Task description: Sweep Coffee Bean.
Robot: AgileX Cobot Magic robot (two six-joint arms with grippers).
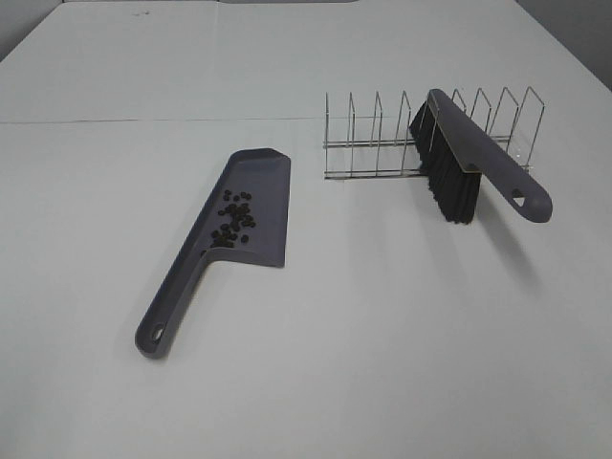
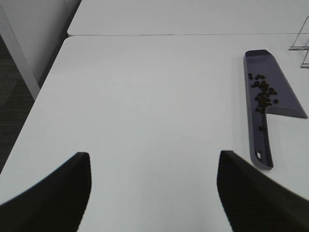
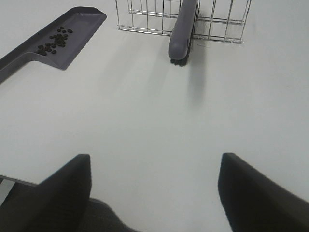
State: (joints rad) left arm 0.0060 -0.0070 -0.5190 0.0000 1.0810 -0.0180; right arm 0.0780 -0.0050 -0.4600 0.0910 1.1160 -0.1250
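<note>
The coffee beans (image 1: 232, 219) lie in a small heap inside a dark grey dustpan (image 1: 251, 196) flat on the white table, left of centre; its long handle (image 1: 172, 306) points toward the front. The beans also show in the left wrist view (image 2: 263, 92) and the right wrist view (image 3: 54, 42). A grey brush (image 1: 478, 153) with black bristles (image 1: 448, 182) leans in a wire rack (image 1: 382, 134); it also shows in the right wrist view (image 3: 182, 29). My left gripper (image 2: 153, 193) and right gripper (image 3: 154, 193) are open, empty, and far from these things. Neither arm shows in the high view.
The table's left edge (image 2: 46, 92) drops off beside a white post. A seam (image 1: 153, 120) runs across the table behind the dustpan, and a second tabletop lies behind it. The table's front edge (image 3: 19, 181) shows in the right wrist view.
</note>
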